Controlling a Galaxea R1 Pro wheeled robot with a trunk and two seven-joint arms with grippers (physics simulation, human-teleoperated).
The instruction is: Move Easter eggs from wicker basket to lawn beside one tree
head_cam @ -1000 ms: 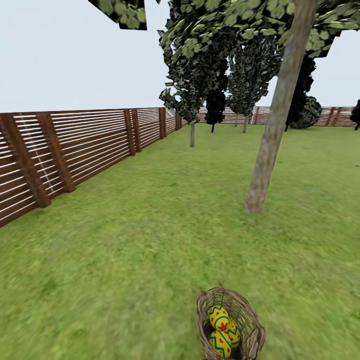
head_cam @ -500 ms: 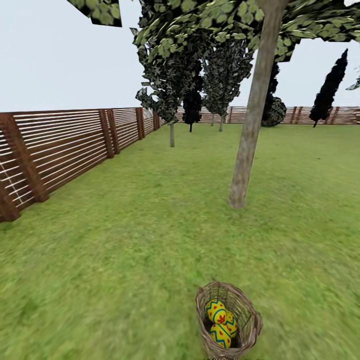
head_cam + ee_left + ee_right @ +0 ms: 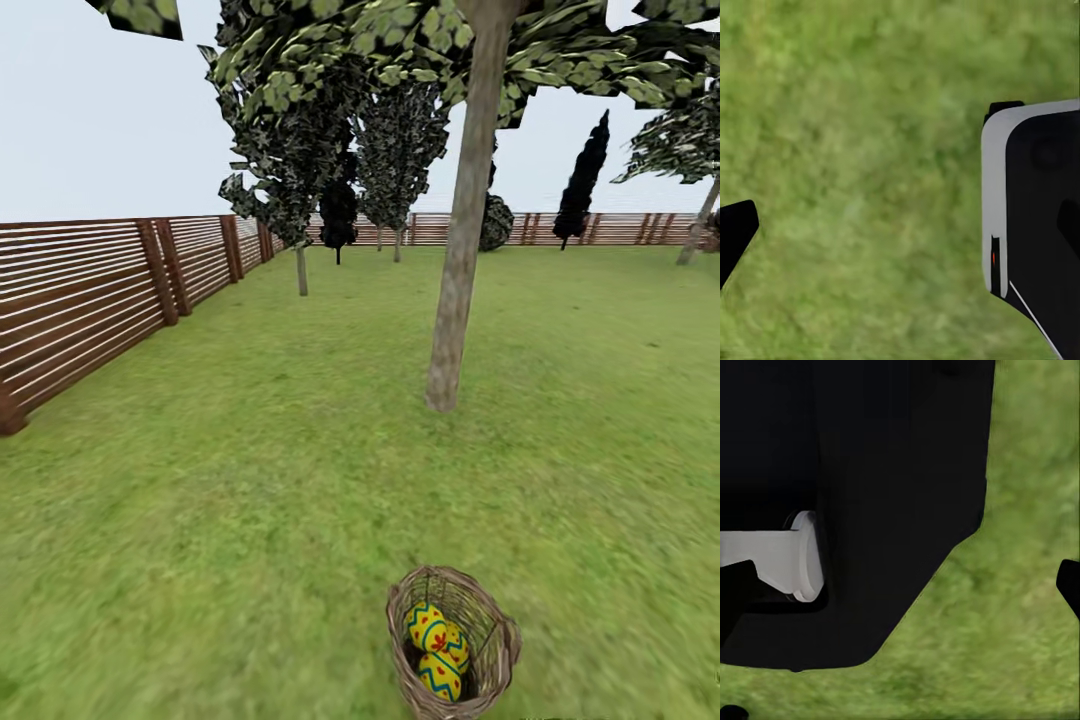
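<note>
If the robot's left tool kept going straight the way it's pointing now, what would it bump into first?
Most likely the lawn. The left wrist view looks along the tool at bare grass, with part of the robot's own body off to one side. How far off the grass lies is unclear.

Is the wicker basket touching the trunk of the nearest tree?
Apart. In the head view the basket is carried above the lawn well short of the tree trunk, with a broad stretch of open grass between them.
</note>
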